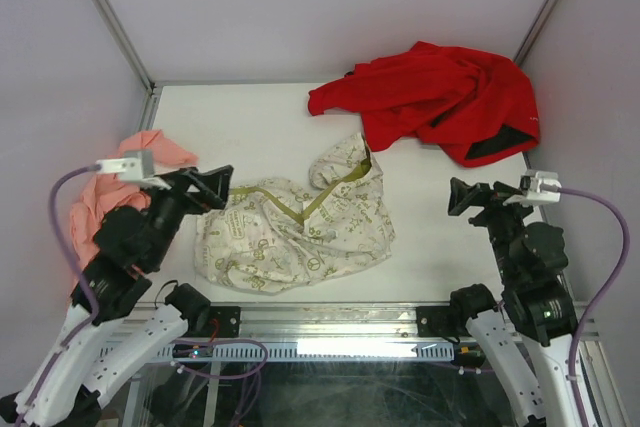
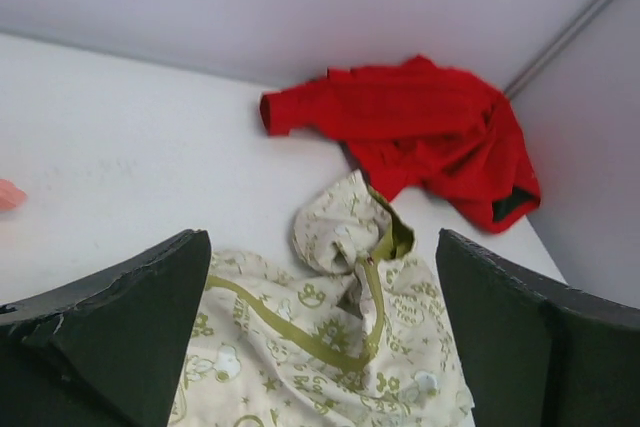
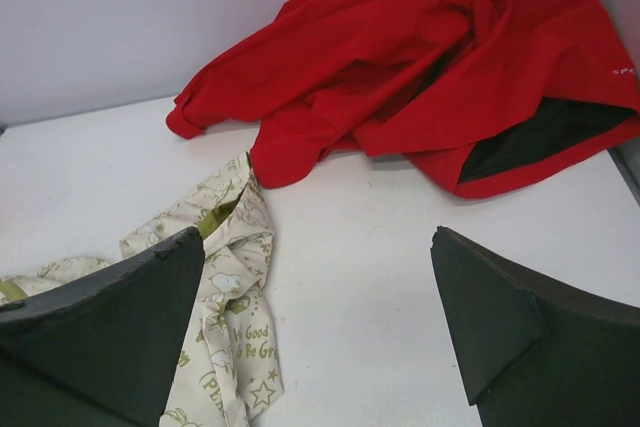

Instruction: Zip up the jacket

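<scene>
Top external shows left end effector (image 1: 218,189) and right end effector (image 1: 456,197) gaping, flanking jacket (image 1: 300,232).

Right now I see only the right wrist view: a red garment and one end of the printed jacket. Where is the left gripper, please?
Observer: The left gripper is open, at the left end of the jacket.
Operator: Is there other cloth that I cannot see?
Observer: Yes, a salmon-pink garment lies to the left of that gripper.
Operator: Does the jacket lie flat?
Observer: No. In the left wrist view it is crumpled, and an olive-green band curves across it. I cannot make out a zipper slider.
</scene>
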`<state>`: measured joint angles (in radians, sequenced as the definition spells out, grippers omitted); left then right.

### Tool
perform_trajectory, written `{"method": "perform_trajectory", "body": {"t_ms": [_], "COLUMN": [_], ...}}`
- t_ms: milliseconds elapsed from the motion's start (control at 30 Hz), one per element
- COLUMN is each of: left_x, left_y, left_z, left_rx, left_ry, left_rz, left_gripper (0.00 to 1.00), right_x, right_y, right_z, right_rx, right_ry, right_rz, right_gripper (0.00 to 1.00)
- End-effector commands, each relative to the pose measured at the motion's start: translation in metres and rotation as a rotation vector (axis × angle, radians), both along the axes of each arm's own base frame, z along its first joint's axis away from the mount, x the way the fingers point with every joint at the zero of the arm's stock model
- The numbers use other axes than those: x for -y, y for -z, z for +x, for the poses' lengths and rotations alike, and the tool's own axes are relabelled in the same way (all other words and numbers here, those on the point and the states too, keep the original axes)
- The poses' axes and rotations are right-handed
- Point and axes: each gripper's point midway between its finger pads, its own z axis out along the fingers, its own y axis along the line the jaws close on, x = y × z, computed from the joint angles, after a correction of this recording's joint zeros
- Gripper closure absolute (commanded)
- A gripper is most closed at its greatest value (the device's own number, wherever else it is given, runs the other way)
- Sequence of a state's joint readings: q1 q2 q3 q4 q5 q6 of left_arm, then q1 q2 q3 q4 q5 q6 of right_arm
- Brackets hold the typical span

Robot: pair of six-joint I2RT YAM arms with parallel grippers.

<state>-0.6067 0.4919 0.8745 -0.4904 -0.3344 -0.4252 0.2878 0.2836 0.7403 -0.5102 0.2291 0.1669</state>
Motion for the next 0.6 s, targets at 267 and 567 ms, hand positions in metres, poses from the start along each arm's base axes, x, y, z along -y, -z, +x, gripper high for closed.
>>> {"method": "perform_trajectory", "body": {"t_ms": [267, 567], "left_x": [-0.063, -0.064], "left_y": [0.010, 0.019], "left_z": [-0.004, 0.002], "left_rx": [0.110, 0.082], "left_ry": [-0.263, -0.273], "left_rz": [0.095, 0.138], "left_gripper": [0.01, 0.01], "right_x": [0.022, 0.026], "right_y": [-0.017, -0.019], "right_z": [-0.017, -0.017], "right_rx": [0.138, 0.144], "right_ry": [0.092, 0.115], "right_rz": [0.039, 0.031], "right_gripper": [0.01, 0.01]}}
